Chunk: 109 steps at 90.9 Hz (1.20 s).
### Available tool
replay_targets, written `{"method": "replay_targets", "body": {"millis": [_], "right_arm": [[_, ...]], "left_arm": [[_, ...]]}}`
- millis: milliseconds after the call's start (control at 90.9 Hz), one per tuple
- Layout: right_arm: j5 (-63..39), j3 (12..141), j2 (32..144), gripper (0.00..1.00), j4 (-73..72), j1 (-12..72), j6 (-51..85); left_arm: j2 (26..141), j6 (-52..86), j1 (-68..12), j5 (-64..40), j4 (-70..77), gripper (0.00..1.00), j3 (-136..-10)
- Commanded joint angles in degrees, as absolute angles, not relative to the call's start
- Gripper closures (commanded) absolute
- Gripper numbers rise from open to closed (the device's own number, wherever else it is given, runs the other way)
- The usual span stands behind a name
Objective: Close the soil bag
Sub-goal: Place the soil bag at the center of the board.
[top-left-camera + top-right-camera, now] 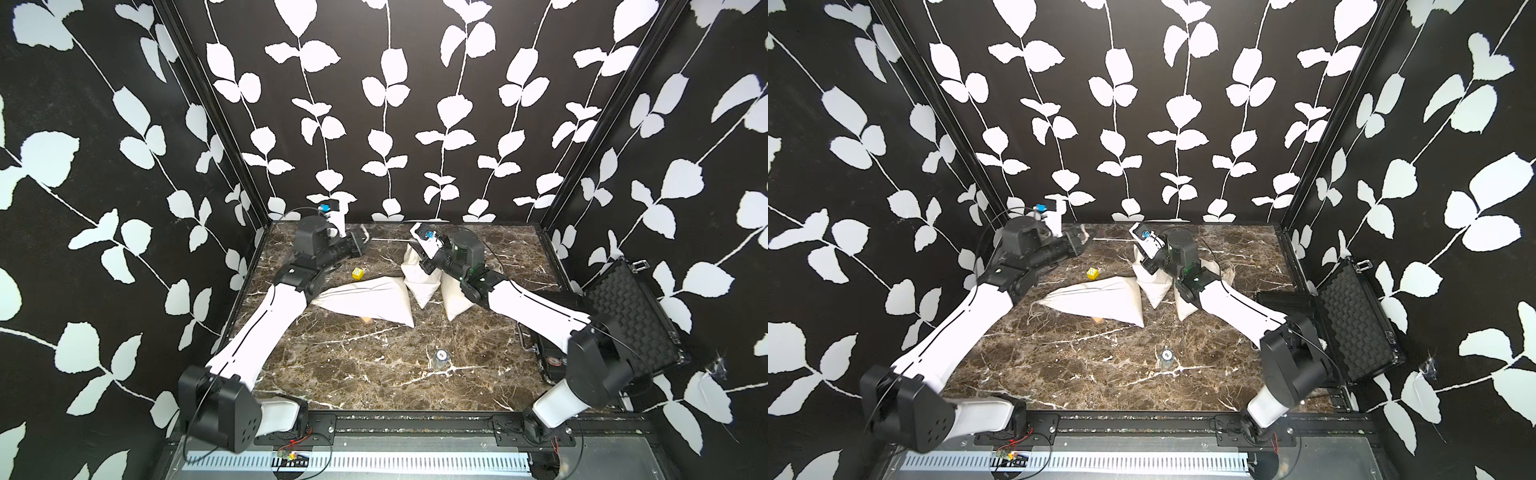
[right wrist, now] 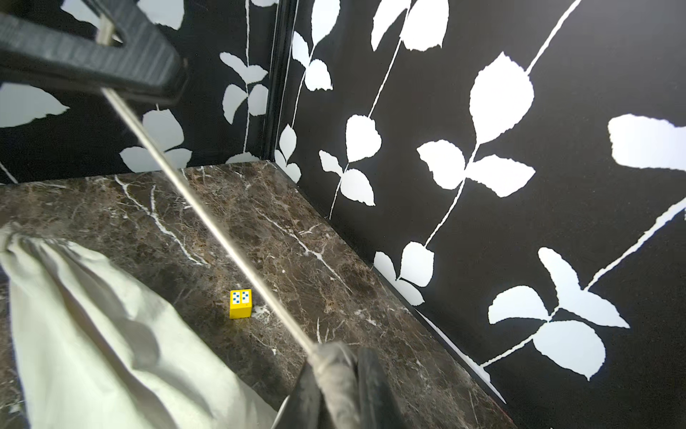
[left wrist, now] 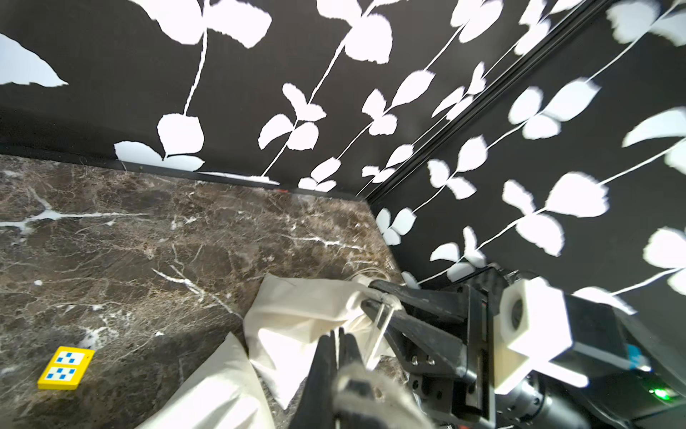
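So here's where you're at: your left gripper [image 3: 336, 337] is pinched completely closed on the drawstring [image 2: 208, 218]. Your right gripper [image 2: 334, 362] is clamped on the soil bag's gathered neck, jaws part open with the bunched cloth between them. The cord runs dead straight and tight from one gripper to the other, up off the marble table [image 1: 374, 374].

The soil bag [image 1: 415, 274] is right beside and under your right gripper. Its gathered neck is held between that gripper's fingers [image 3: 408, 293], which shows best in the left wrist view, and its body slumps down onto the table. From your left gripper, the bag is across the gap, at the far end of the taut cord.

Other stuff: a second cloth bag [image 1: 365, 301] lies flat on the table between the two grippers, towards the arm bases, just beside the soil bag. A little yellow cube [image 1: 357, 273] sits near your left gripper, apart from both bags. An open black case [image 1: 636, 307] is well off behind your right gripper.
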<state>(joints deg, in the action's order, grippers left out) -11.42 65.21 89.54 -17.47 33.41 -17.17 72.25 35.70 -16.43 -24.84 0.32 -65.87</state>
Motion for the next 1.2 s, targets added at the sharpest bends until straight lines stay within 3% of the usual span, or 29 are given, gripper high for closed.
{"method": "replay_targets", "body": {"millis": [0,198,341,671,781,1023,1188], "right_arm": [[14.1,60.9,89.1,0.82,0.8,24.2,-15.9],[5.3,61.5,89.1,0.80,4.1,24.3,-14.2],[-0.2,58.5,83.3,0.70,0.7,24.5,-10.5],[9.2,47.5,65.7,0.47,-1.1,17.6,-7.5],[13.3,42.3,62.8,0.41,-4.5,13.3,-4.3],[18.0,28.2,64.4,0.05,-19.5,2.7,5.7],[19.0,22.1,69.4,0.00,-33.1,0.0,5.0]], "left_arm": [[62.0,37.5,-6.4,-12.0,11.0,1.00,-66.8],[58.4,35.9,-6.3,-12.0,8.4,1.00,-59.5],[57.2,35.8,-6.3,-6.9,7.9,1.00,-46.9],[53.2,38.8,-6.2,11.9,10.1,1.00,-21.6],[51.0,38.6,-5.5,15.5,10.9,0.75,-17.7],[44.3,24.1,-5.3,32.8,3.5,0.04,-22.8],[39.7,9.4,-5.4,36.5,10.5,0.01,-21.8]]}}
